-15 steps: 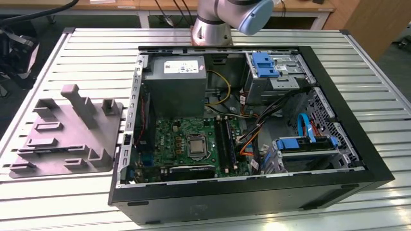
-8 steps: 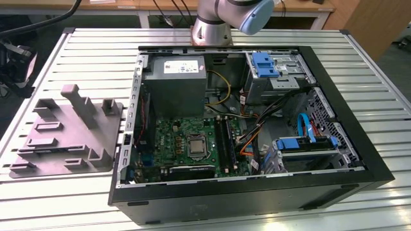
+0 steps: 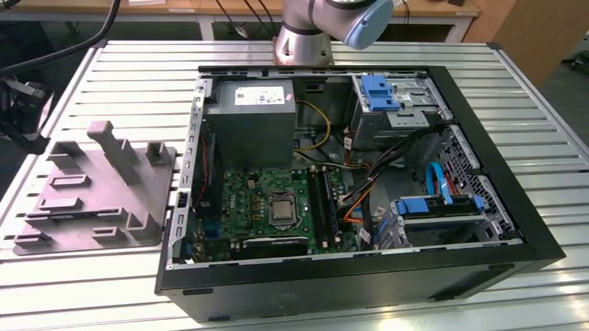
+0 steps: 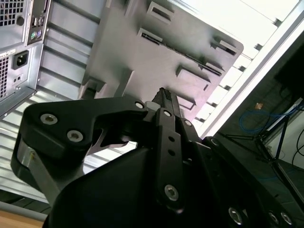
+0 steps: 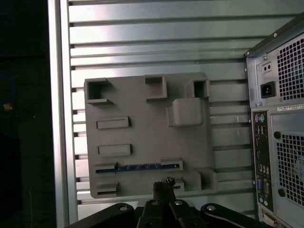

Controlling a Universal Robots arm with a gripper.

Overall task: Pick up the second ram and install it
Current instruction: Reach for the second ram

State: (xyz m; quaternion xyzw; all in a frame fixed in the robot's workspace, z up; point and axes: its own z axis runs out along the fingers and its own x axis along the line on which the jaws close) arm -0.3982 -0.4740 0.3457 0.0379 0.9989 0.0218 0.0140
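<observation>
The second ram (image 5: 137, 166) lay unpicked in the grey holder (image 5: 142, 137), with the pincer (image 5: 164, 183) poised above, narrow and empty.

A slatted aluminium table (image 3: 515, 89) carries an open black metal computer case (image 3: 368, 283). Just beside the case, at the exterior view's left, is a grey moulded plastic fixture plate (image 3: 92, 221). The second ram (image 5: 137, 166), a slim dark blue memory stick, sits in a long slot of that plate, near the rim closest to the black gripper (image 5: 164, 186). Inside the case, a green motherboard (image 3: 267, 186) lies on the floor, a grey box-shaped power supply (image 3: 248, 131) sits behind it, and a blue plastic drive bracket (image 3: 379, 93) is at the exterior view's right. The silver arm base (image 3: 304, 41) stands behind the case.
</observation>
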